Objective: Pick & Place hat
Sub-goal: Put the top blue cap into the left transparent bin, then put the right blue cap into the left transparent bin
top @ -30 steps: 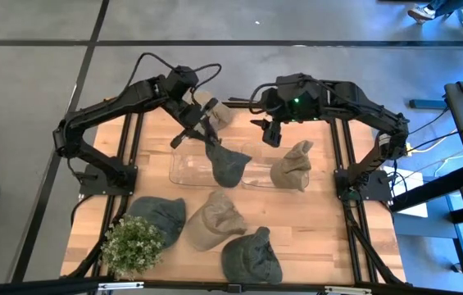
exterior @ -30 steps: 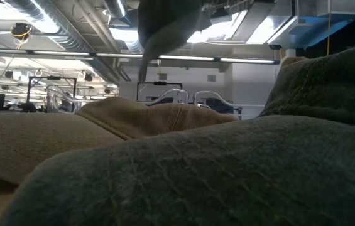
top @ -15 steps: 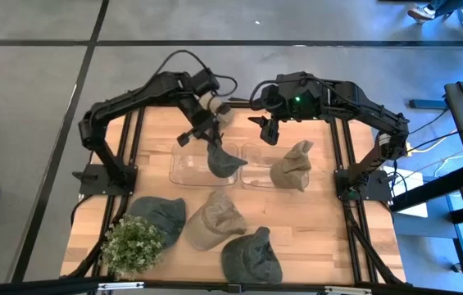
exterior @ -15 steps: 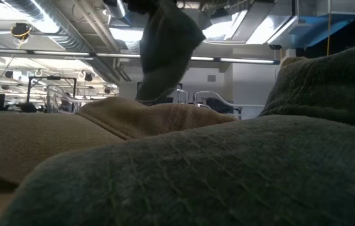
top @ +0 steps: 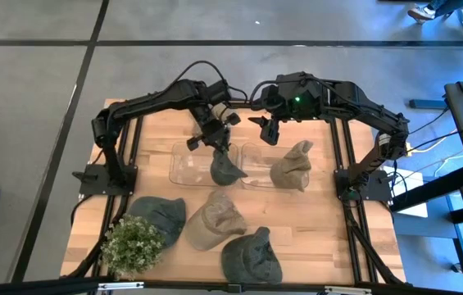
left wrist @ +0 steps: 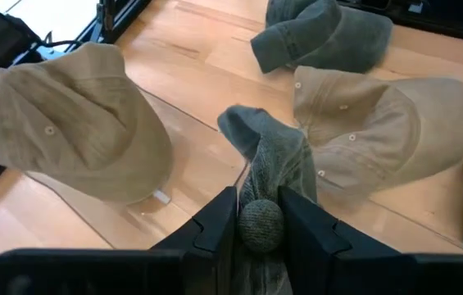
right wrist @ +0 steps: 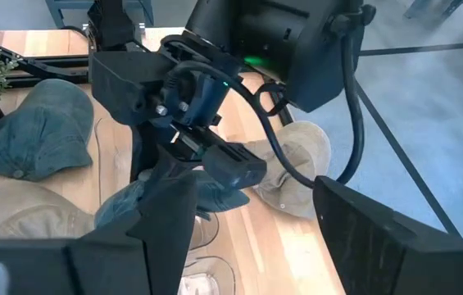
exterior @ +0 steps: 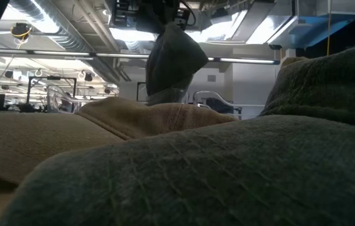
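Note:
My left gripper is shut on a dark green hat, which hangs over the two clear trays. I cannot tell whether the hat's lower end touches a tray. My right gripper is open and hovers over the far edge of the right tray, holding nothing. A tan hat lies in the right tray. My left gripper pinches the dark green hat at the button on its crown, between its two fingers. The fingers come from above, pointing down. The hat hangs below them, crumpled, with its brim lowest.
Another tan hat lies at the far edge behind the trays. On the near half lie a dark hat, a tan hat and a second dark hat. A potted plant stands at the near left corner.
My left gripper has moved toward the table's right and down, staying shut on the dark green hat. The hat has come down with it over the trays and now hangs more bunched, nearer the gap between them.

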Motion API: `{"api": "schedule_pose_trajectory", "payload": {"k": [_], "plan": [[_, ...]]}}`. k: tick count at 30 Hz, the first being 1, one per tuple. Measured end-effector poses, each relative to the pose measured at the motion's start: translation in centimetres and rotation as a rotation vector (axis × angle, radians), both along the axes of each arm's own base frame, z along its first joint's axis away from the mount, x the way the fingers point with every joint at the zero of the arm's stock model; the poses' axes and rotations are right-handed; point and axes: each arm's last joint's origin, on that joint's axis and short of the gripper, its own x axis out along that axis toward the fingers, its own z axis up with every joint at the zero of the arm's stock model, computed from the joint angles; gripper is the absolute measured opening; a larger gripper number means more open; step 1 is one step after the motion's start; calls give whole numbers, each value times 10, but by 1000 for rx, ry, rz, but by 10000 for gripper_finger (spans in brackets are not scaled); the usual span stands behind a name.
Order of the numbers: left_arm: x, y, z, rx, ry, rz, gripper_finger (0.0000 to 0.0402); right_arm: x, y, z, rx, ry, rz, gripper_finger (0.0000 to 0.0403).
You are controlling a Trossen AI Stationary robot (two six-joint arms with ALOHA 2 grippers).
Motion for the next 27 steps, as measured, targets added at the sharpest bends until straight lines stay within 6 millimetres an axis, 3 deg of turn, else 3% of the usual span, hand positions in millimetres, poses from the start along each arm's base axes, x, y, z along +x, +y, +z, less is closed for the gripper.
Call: {"api": "schedule_pose_trajectory", "payload": {"k": [22,27], "plan": [[11,-5,3,110,-64,9,109,-2,0,-2,-3,33,6,246],[0,-4,31,158,-55,173,110,-6,1,-7,7,98,4,246]]}}
